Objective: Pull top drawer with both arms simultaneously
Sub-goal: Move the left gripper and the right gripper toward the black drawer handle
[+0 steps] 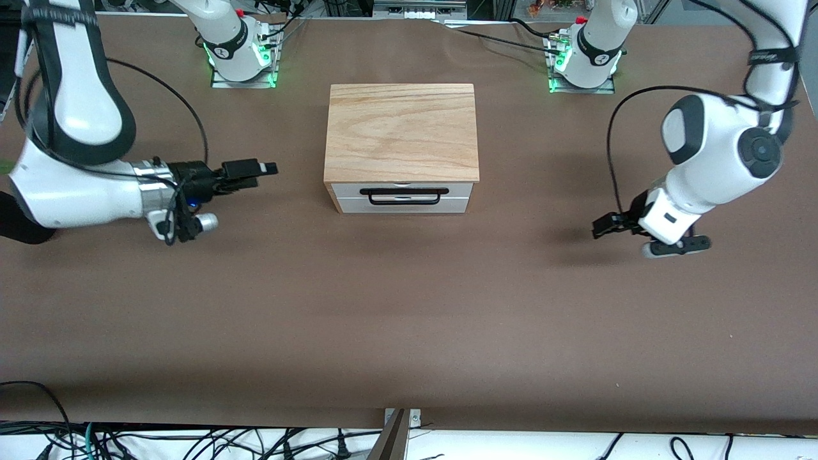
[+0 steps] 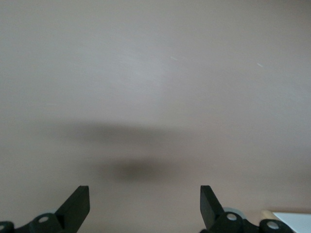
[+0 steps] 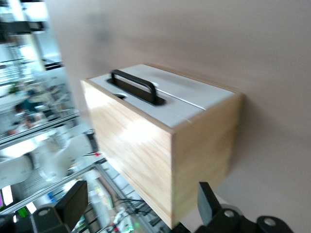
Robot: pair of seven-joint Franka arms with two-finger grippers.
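The top drawer [image 1: 402, 191] sits closed in its wooden box [image 1: 401, 131], which stands on the brown counter [image 1: 409, 306] between the two arms, its white front facing the front camera. The black wire loop handle [image 1: 403, 195] runs along the middle of that front.

The left tool [image 1: 604, 225] hangs high over the counter toward the left arm's end, well apart from the box, fingers [image 2: 77, 204] spread wide and grasping nothing. The right tool [image 1: 262, 169] is over the counter toward the right arm's end, pointing at the side of the box, also released and empty; its fingers [image 3: 73, 201] stand apart.

The drawer looks stiff and light, and I judge it will slide easily, but the box may slide with it. The handle is thin and smooth, so each tool should take it near one end, to pull evenly.

The inner tray is hidden. The lower panel under the drawer is hard to make out.
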